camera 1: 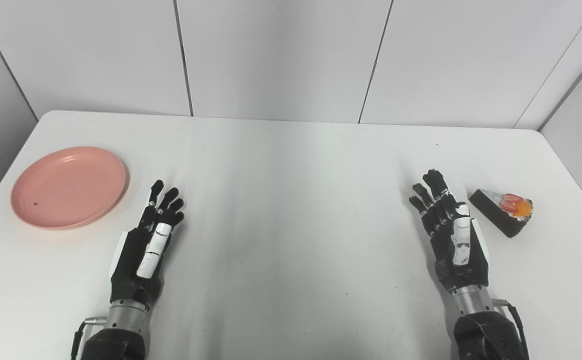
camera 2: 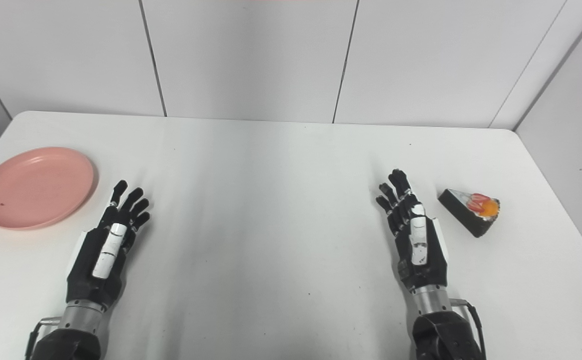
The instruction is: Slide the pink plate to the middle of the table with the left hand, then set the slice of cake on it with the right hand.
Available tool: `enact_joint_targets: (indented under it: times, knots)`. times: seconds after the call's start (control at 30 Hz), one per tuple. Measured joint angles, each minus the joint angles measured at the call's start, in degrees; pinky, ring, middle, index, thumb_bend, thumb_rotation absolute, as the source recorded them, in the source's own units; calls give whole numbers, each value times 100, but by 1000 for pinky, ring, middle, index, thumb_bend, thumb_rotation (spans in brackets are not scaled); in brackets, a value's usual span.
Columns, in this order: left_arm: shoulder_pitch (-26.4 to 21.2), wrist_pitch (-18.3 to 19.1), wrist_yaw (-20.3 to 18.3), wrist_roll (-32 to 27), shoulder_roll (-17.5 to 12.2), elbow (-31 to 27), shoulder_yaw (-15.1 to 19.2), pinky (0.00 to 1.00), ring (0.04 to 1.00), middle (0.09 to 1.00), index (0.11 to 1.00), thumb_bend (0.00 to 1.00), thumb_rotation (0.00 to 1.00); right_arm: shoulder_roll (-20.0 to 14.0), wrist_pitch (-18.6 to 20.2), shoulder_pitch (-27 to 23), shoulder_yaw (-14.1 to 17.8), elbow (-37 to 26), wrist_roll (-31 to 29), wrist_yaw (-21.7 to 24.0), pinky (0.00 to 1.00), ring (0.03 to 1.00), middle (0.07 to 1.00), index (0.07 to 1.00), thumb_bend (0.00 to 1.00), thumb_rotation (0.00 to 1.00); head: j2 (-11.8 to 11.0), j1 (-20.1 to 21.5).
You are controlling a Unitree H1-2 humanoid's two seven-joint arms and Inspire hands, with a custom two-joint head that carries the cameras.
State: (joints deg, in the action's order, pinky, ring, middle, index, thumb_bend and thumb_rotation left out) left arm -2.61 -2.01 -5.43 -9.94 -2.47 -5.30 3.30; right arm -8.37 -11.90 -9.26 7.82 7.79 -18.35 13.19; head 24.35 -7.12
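A round pink plate (camera 1: pixel 69 186) lies empty at the far left of the white table (camera 1: pixel 291 200). A dark slice of cake (camera 1: pixel 502 210) with red and orange topping lies at the right side. My left hand (camera 1: pixel 148 243) is open, fingers stretched out, a short way right of the plate and not touching it. My right hand (camera 1: pixel 448 231) is open, fingers stretched out, just left of the cake and apart from it. Both also show in the right eye view: left hand (camera 2: pixel 108 245), right hand (camera 2: pixel 415 233), plate (camera 2: pixel 34 186), cake (camera 2: pixel 471 210).
White wall panels (camera 1: pixel 280 55) stand behind the table's far edge. The table's left and right edges lie close to the plate and the cake.
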Motion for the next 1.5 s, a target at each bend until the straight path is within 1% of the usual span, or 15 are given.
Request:
enact_joint_targets:
  times: [0.1,0.57,0.7,0.77,0.83,0.9,0.93,0.97,1.0,1.07,1.13,1.23,1.5]
  knots:
    - [0,-10,0,17,9,1,-2,927,936,947,991,767,748,1,0,1,7,0,-2,0,943,941,966,942,825,977,9,18]
    - [0,-39,0,16,23,12,3,929,935,946,988,785,744,2,0,4,9,-14,-8,1,932,936,966,932,826,972,52,97]
    - [0,-38,0,16,20,11,5,935,941,951,995,788,745,2,0,7,8,-57,3,-1,929,931,962,929,830,973,202,228]
    - [0,-35,0,12,15,0,8,937,945,956,998,785,736,2,2,13,6,-90,13,-5,933,932,962,931,820,980,220,246]
    - [0,-17,0,-15,4,-54,23,941,947,958,998,784,733,6,18,34,4,-135,31,-33,927,928,957,926,813,978,473,430]
    - [0,23,0,-34,-28,-165,47,945,951,961,1000,778,731,34,112,92,-6,-243,44,-102,919,922,952,918,818,971,475,431]
    - [-1,78,0,-37,-48,-235,57,946,952,962,1000,776,731,55,187,130,-13,-303,53,-135,917,921,951,917,821,969,553,483]
    - [-6,99,0,-43,-66,-286,66,947,953,962,999,764,723,69,273,161,-23,-349,74,-171,920,923,953,917,827,967,554,483]
    - [-7,126,0,-53,-69,-343,80,947,953,963,997,757,721,82,319,201,-38,-402,83,-221,925,926,956,919,826,967,641,501]
    - [-5,220,0,-103,-66,-453,95,953,957,965,999,754,726,114,448,294,-61,-525,87,-262,937,934,964,926,816,971,711,510]
    - [-5,334,2,-160,-67,-523,108,956,961,968,1000,756,729,152,599,361,-93,-629,92,-291,941,938,968,929,815,965,729,518]
    - [-6,413,2,-162,-67,-611,106,957,960,964,997,768,712,179,661,389,-97,-664,94,-346,916,919,950,916,825,955,747,519]
    - [-6,437,2,-162,-67,-608,112,953,960,967,995,776,715,204,870,435,-122,-815,150,-441,918,918,952,918,825,959,729,510]
